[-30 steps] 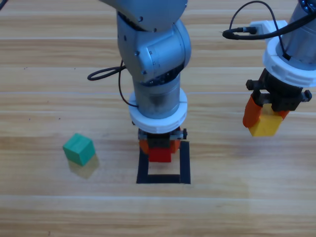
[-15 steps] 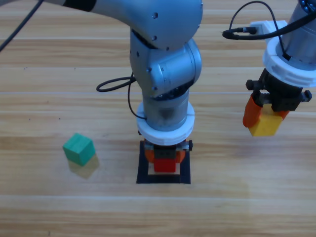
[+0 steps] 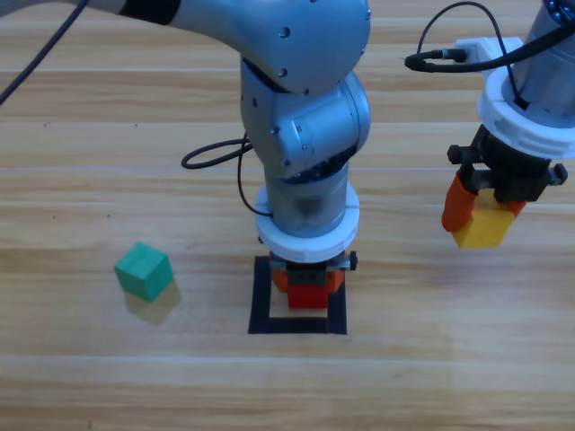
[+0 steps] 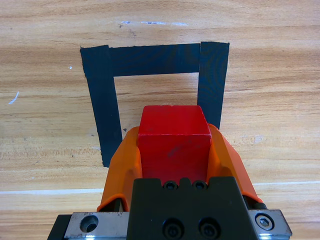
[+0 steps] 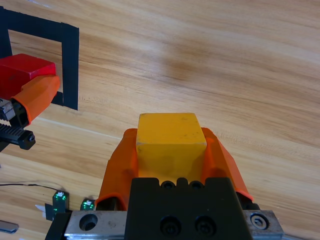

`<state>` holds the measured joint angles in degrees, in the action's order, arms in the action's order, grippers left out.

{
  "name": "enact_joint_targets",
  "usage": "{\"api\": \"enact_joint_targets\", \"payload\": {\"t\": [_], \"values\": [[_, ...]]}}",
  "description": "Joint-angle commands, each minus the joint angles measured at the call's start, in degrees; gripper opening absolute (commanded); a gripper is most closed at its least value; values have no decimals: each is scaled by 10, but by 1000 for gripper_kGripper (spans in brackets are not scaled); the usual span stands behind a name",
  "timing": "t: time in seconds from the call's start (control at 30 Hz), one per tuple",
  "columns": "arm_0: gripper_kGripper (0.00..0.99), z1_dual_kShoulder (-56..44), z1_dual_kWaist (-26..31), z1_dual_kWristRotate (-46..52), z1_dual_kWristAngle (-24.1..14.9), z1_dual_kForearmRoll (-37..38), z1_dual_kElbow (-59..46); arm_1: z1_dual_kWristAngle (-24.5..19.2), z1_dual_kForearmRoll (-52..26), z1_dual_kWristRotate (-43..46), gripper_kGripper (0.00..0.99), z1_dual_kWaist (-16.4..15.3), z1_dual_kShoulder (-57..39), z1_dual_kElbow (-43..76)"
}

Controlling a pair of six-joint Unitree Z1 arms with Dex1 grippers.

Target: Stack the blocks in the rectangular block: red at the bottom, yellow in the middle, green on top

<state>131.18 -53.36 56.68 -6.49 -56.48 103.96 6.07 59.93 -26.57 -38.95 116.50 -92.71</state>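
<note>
My left gripper (image 3: 307, 289) is shut on the red cube (image 3: 307, 295) and holds it over the inside of the black tape square (image 3: 261, 301). The left wrist view shows the red cube (image 4: 173, 137) clamped in my left gripper (image 4: 173, 145), with the tape square (image 4: 102, 90) just ahead. At the right, my right gripper (image 3: 481, 220) hangs above the table, shut on the yellow cube (image 3: 482, 228). The same yellow cube (image 5: 170, 142) fills the right wrist view, held in my right gripper (image 5: 170, 150). The teal-green cube (image 3: 144, 270) lies on the table at the left.
A black cable (image 3: 216, 157) loops beside the left arm. Another cable (image 3: 449, 40) arcs above the right wrist. Bare wooden table (image 3: 431, 359) lies in front of the tape square and between the two arms.
My left arm has carried the red cube forward and slightly right, from the square's far edge to over its inside. The right arm and the green cube have not moved.
</note>
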Motion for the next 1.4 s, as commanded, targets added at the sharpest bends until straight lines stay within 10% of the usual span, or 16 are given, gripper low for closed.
{"api": "enact_joint_targets", "payload": {"t": [0.03,1.13,1.2,1.3,1.4], "values": [[0,29,-11,-9,-7,6,-13,-7,-18,-3,0,5,-1,0],[0,44,-11,-18,-7,12,-20,-5,-18,-2,0,5,-1,-2],[184,43,-11,-17,-9,13,-22,-6,-18,-2,0,5,-1,-3],[805,36,-11,-12,-12,11,-18,-6,-18,-3,0,5,-1,-3],[990,23,-11,-10,-12,12,-20,-6,-18,-3,0,5,0,-4]]}}
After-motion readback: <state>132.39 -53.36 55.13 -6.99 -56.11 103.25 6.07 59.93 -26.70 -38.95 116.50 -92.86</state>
